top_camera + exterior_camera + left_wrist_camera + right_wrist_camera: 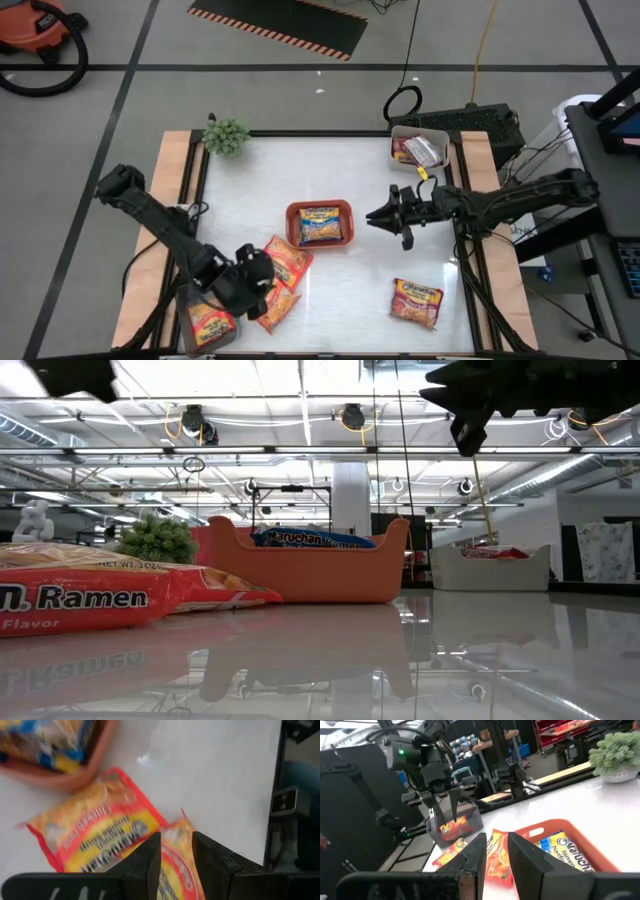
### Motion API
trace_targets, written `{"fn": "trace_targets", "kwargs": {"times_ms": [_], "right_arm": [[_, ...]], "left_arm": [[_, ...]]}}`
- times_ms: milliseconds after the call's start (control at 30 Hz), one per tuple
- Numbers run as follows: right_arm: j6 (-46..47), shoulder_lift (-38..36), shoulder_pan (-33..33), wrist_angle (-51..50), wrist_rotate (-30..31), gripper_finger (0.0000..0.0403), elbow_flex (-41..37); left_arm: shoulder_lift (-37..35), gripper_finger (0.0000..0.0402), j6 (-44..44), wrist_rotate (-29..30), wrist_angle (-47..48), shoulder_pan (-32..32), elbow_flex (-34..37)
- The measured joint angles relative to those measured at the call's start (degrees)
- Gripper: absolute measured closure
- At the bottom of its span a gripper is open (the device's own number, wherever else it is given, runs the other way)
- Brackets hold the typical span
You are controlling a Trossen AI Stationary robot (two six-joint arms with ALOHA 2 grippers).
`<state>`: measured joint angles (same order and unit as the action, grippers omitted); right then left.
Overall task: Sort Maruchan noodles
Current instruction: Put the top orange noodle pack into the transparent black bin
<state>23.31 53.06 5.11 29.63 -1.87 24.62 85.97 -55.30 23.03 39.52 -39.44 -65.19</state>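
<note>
The Maruchan noodles (283, 262) lie flat on the table (360, 190) just under the left claw (258, 272), whose fingers stand slightly apart and empty; light, crinkly and slippery, with brittle insides, they look best pinched by a raised edge.

I see a white glossy surface (350, 270) edged in pale wood. Orange-red tray (319, 222) holds a blue-and-yellow Maruchan packet (320, 229). Loose packets (285, 262) near my left hand (252, 270) are red-bordered with yellow-orange centres; another red and orange packet (417, 302) lies apart. Grey tray (419, 147) holds a red-pink packet (405, 150) and a white-backed one (428, 151). Both arms are black. Small plant (226, 136) is green. The floor mat (280, 24) has orange-black hazard striping.
</note>
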Motion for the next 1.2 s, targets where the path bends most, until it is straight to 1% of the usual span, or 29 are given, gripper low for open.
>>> {"fn": "trace_targets", "kwargs": {"times_ms": [67,200,400,467,600,733,867,933,1000,1100,1200], "right_arm": [[0.02,0.44,0.64,0.60,0.02,0.0328,0.00],[0.02,0.50,1.85,0.81,0.04,0.0328,0.00],[1.10,0.48,4.12,1.02,0.07,0.0328,0.02],[1.07,0.48,4.58,1.00,0.09,0.0328,0.02],[1.07,0.48,4.98,0.93,0.13,0.0328,0.02],[0.91,0.47,5.13,0.88,0.27,0.0328,0.02],[-0.16,0.48,5.13,1.24,0.36,0.0328,0.00],[-0.48,0.52,5.13,1.18,0.37,0.0328,0.02],[-1.34,0.51,5.09,1.56,0.63,0.0328,0.00],[-2.17,0.50,5.09,1.69,1.97,0.0328,0.00],[-2.86,0.50,5.04,1.87,2.08,0.0328,0.00]], "left_arm": [[1.42,0.0286,-2.62,0.55,2.91,-1.02,0.06],[4.73,0.0286,-11.80,0.59,6.66,-1.31,0.05],[7.34,0.0286,-24.03,-5.63,14.42,0.39,0.13],[7.86,0.0282,-26.29,-6.77,13.75,1.07,0.09],[8.82,0.0255,-26.57,-7.58,14.18,2.58,0.01],[10.53,0.0222,-26.92,-7.68,18.63,4.72,0.13],[12.75,0.0199,-21.75,-8.29,17.42,6.17,0.13],[13.96,0.0195,-18.90,-8.53,16.92,6.75,0.05],[15.22,0.0195,-17.18,-8.70,18.38,7.17,0.11],[16.68,0.0195,-16.03,-8.67,20.87,8.13,0.07],[17.86,0.0195,-14.95,-10.07,21.90,8.89,0.09]]}}
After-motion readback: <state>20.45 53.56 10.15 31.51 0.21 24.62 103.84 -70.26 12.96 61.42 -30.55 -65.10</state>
